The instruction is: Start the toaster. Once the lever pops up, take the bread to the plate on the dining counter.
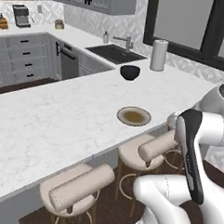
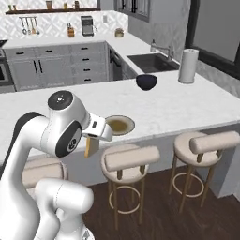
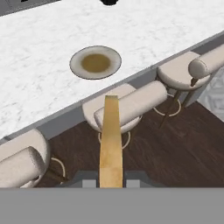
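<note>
The gripper (image 3: pixel 111 183) is clamped on the bread (image 3: pixel 110 140), held edge-on over the stools (image 3: pixel 127 107), apparently short of the counter (image 1: pixel 53 115) edge. Beyond, the plate (image 1: pixel 133 116) sits bare on the counter, a dark bowl (image 1: pixel 130 72) farther back.

Dark bowl (image 1: pixel 130 72) near white paper-towel roll (image 1: pixel 158 55), just beside sink (image 1: pixel 115 53) with faucet (image 1: pixel 124 41). Beige stools (image 2: pixel 130 162) (padded roll backrests) tucked along the slab's edge over dark wood floor (image 3: pixel 166 153).
</note>
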